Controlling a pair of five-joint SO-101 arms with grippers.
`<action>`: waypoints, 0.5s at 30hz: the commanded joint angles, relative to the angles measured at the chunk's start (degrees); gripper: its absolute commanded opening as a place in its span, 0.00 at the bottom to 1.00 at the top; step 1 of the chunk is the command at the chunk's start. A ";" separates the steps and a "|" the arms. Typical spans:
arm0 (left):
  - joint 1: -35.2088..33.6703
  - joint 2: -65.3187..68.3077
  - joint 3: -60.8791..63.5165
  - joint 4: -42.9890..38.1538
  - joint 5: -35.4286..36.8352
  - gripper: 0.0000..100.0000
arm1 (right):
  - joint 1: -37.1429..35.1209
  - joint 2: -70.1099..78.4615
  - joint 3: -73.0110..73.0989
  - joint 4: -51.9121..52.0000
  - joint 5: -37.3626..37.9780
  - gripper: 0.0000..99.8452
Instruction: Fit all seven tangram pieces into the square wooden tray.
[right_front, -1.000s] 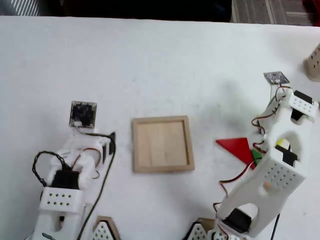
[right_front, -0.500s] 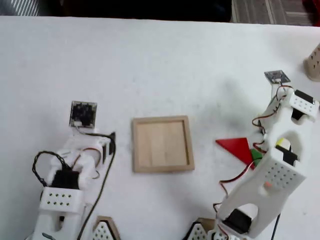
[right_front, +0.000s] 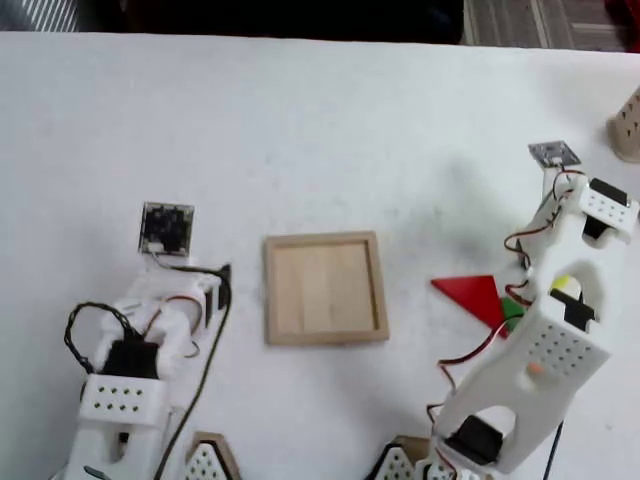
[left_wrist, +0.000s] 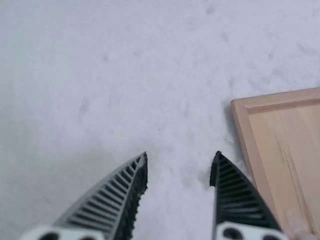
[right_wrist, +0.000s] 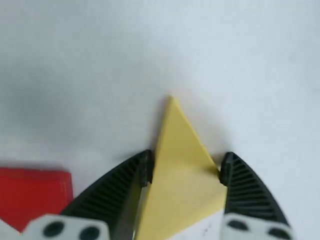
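The square wooden tray (right_front: 325, 288) lies bare at the table's middle, and its corner (left_wrist: 280, 145) is visible in the left wrist view. My left gripper (left_wrist: 180, 162) (right_front: 222, 278) stands open just left of the tray, nothing between its fingers. A yellow triangle (right_wrist: 182, 155) sits between my right gripper's (right_wrist: 185, 160) fingers, which press on both its sides. From above, that yellow piece (right_front: 565, 287) peeks out under the right arm. A red triangle (right_front: 475, 296) lies right of the tray, and a green piece (right_front: 513, 311) next to it is partly hidden by the arm. The red piece's corner (right_wrist: 32, 192) lies beside the gripper.
A beige perforated object (right_front: 627, 125) stands at the far right edge. Both arm bases sit along the near edge. The far half of the white table (right_front: 300, 130) is open room.
The right arm's wrist has crept very slightly toward the table's middle. The left arm, tray and loose pieces have not moved.
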 joint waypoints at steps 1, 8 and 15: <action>-0.40 0.04 -0.44 -1.49 -0.53 0.21 | 0.22 -5.49 -0.35 4.53 -0.09 0.22; -0.40 0.04 -0.44 -1.49 -0.53 0.21 | 1.89 -11.03 0.09 7.96 -2.81 0.40; -0.40 0.04 -0.44 -1.49 -0.53 0.21 | 4.70 -8.57 0.18 9.19 -5.63 0.40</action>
